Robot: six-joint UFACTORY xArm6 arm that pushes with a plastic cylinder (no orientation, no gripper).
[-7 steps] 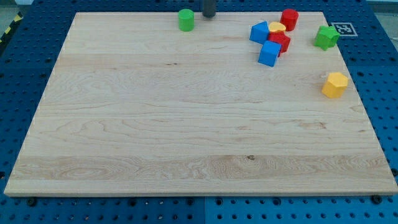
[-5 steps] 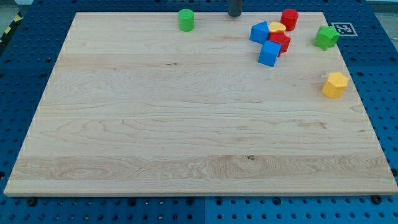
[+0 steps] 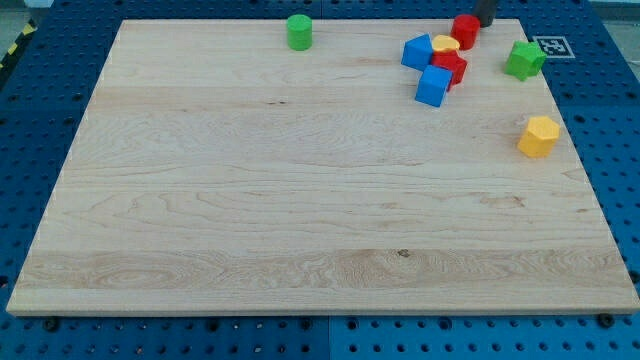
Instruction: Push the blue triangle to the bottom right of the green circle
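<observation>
- The blue triangle (image 3: 417, 51) sits at the far right of the tabletop (image 3: 300, 200), on the left edge of a tight cluster of blocks.
- Touching it on its right is a small yellow block (image 3: 446, 44) (shape hard to make out), and just right of that stands a red cylinder (image 3: 465, 30).
- Nearer than the yellow piece lies a second red block (image 3: 452, 68), shape unclear, and pressed against its left, near side is a blue cube (image 3: 433, 86).
- The green circle (image 3: 299, 31) stands well apart to the left of the cluster, close to the far edge, so the blue triangle is to its right and only slightly nearer.
- My tip (image 3: 484, 24) shows at the very far edge, just right of the red cylinder and apart from the blue triangle; only the rod's dark lower end is visible.
- The arm carries no pincer, so there is no open or closed state to tell.
- A green star-like block (image 3: 524, 60) rests near the right edge, and a yellow hexagonal block (image 3: 539, 136) sits nearer, also by the right edge.
</observation>
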